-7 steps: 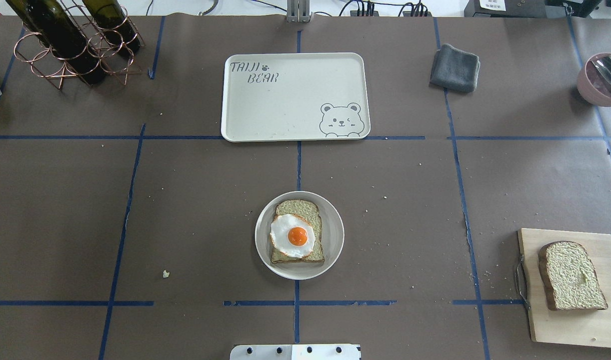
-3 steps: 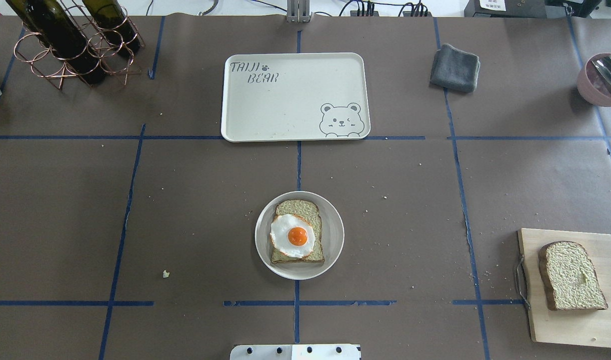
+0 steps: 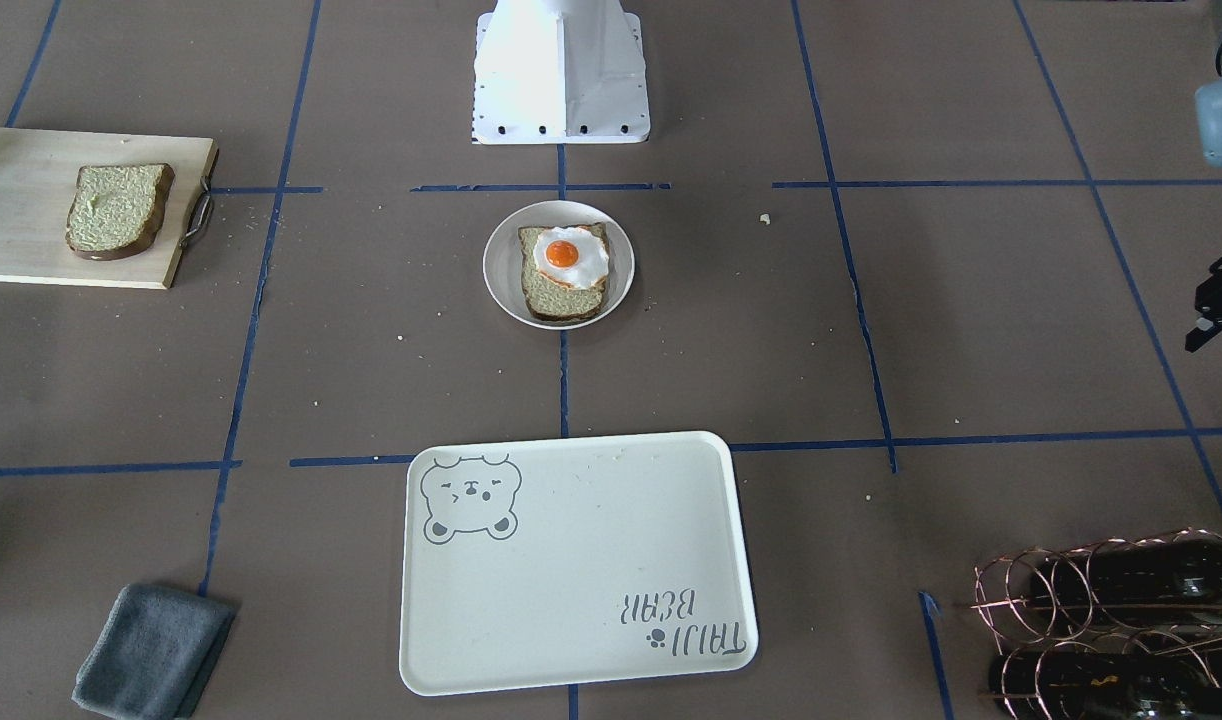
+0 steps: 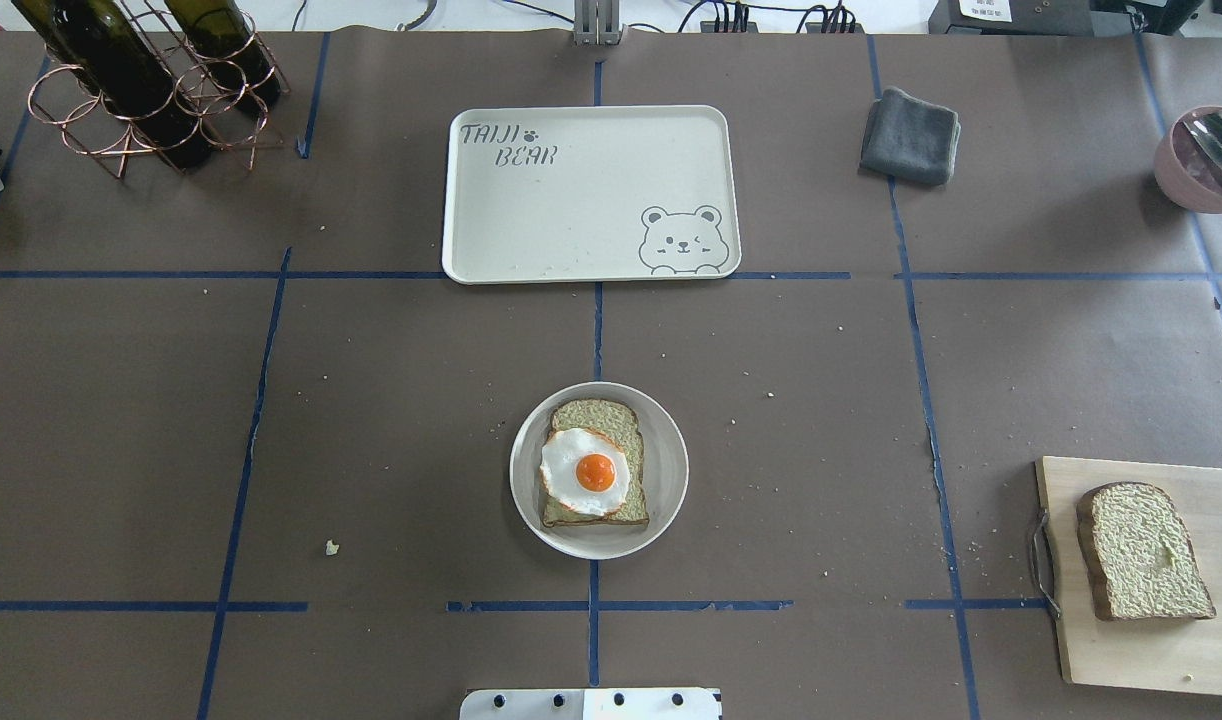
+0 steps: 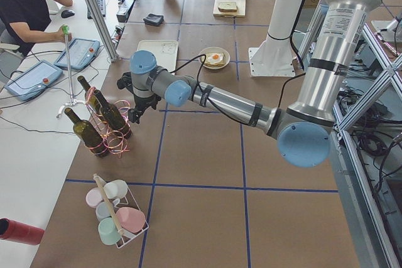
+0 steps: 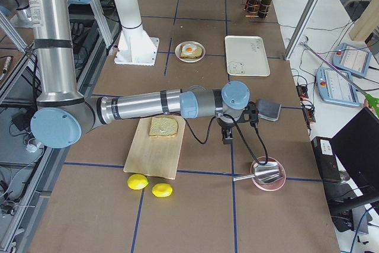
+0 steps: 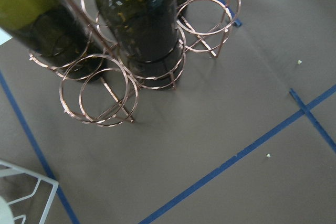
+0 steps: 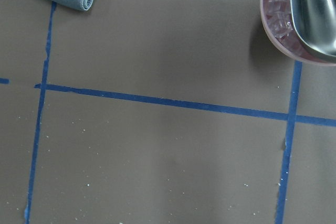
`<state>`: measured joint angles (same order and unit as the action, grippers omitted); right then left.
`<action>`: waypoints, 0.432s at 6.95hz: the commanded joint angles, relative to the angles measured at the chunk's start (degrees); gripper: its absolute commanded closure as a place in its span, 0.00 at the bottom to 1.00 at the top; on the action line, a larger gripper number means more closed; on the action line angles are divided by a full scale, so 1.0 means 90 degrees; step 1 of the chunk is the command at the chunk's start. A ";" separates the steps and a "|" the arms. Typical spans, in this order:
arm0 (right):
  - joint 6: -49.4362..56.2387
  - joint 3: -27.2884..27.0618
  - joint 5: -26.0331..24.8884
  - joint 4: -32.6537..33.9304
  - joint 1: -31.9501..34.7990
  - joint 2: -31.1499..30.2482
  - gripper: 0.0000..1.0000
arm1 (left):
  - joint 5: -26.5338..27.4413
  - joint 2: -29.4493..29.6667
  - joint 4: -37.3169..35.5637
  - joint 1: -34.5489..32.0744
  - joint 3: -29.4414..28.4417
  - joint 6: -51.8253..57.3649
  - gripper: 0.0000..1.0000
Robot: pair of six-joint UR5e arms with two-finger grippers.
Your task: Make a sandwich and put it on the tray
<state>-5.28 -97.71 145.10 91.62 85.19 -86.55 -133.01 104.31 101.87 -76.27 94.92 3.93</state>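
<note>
One bread slice [image 4: 601, 415] lies on a round white plate [image 4: 671, 470] at the table's near middle, with the fried egg [image 4: 583, 472] on top of it. The second slice [image 4: 1141, 550] lies on a wooden cutting board [image 4: 1121, 650] at the near right. The cream tray [image 4: 571, 200] with the bear drawing sits bare behind the plate. My left gripper [image 3: 1216, 300] hangs by the wine rack, far left of the plate; its jaws are unclear. My right gripper [image 6: 227, 134] hovers between the board and a grey cloth; I cannot tell its state.
A copper rack with wine bottles [image 4: 151, 90] stands at the far left. A folded grey cloth [image 4: 911, 135] and a pink bowl with a metal scoop [image 4: 1196, 160] are at the far right. Two lemons [image 6: 148, 185] lie beyond the board.
A dark part of the left gripper has come into the overhead view at its left edge. Bread, egg, plate and tray have not moved.
</note>
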 commanded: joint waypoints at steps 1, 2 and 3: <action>-0.1612 -0.0488 -0.0008 -0.0760 -0.0469 -0.0486 0.00 | -0.0006 0.0119 0.0088 0.0474 0.0194 -0.1435 0.00; -0.2249 -0.0607 -0.0250 -0.1993 -0.0771 -0.1187 0.00 | -0.0006 0.0148 0.0223 0.0670 0.0370 -0.2178 0.00; -0.3396 -0.0618 -0.0330 -0.3243 -0.1141 -0.1793 0.00 | -0.0016 0.0149 0.0621 0.0778 0.0410 -0.2746 0.00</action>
<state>-24.93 -102.51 143.42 75.37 78.67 -95.97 -133.09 105.48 104.30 -70.92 97.65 -13.69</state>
